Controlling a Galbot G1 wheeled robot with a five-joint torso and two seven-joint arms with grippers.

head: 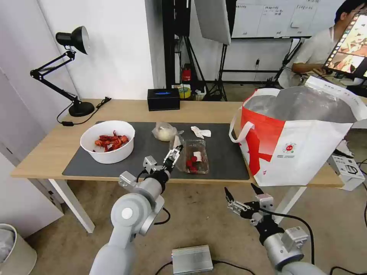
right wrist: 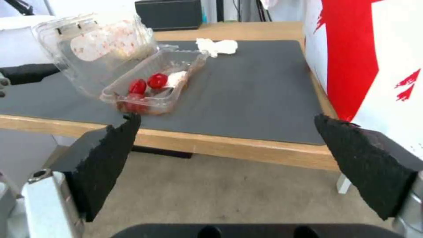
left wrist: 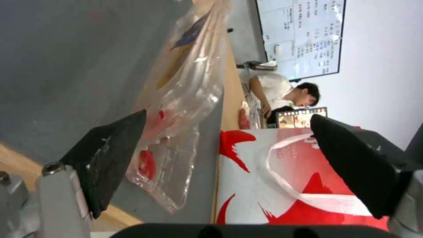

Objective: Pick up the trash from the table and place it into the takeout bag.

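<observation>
1. my left claw hung spread open over the mat, the clear box just beside its fingertips.
2. my right claw gaped, empty, below the table edge.
3. the takeout bag stood beyond the box.

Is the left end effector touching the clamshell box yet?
Cannot tell. In the head view the left end effector overlaps the clamshell box lid edge; the left wrist view shows open fingers, with no plain contact or gap.

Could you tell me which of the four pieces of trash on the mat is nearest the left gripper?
The clear clamshell box with red scraps: the open left gripper is right at its raised lid, while the bowl, the bagged lump and the tissue lie farther off.
</observation>
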